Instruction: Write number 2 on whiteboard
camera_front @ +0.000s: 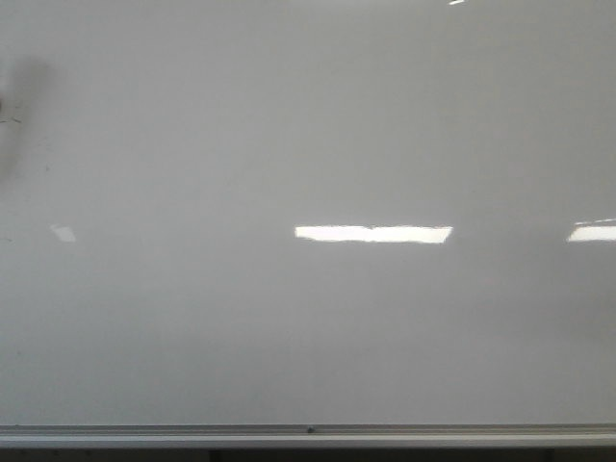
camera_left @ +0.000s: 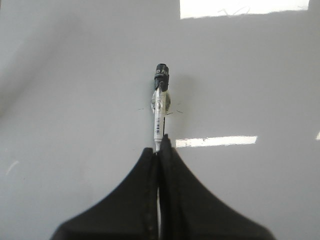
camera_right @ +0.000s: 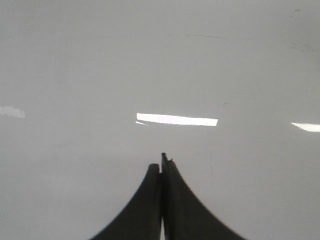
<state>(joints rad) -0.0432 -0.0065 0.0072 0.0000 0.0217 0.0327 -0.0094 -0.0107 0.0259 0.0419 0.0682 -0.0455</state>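
Observation:
The whiteboard [camera_front: 308, 318] fills the front view, glossy grey-white with bright light reflections. It also shows in the left wrist view [camera_left: 75, 100] and the right wrist view [camera_right: 75, 75]. My left gripper [camera_left: 160, 147] is shut and empty; just beyond its fingertips is a marker [camera_left: 158, 120], a white barrel with a black label and a dark end that points up; I cannot tell if it touches the board. A few faint thin strokes lie beside the marker. No clear number 2 shows. My right gripper [camera_right: 162, 165] is shut and empty, facing the board. Neither gripper shows clearly in the front view.
A silver metal rail [camera_front: 308, 433] runs along the board's lower edge. A dark blurred shade [camera_front: 17, 91] sits at the board's far left edge. Faint old marks [camera_right: 300, 47] show on the board in the right wrist view.

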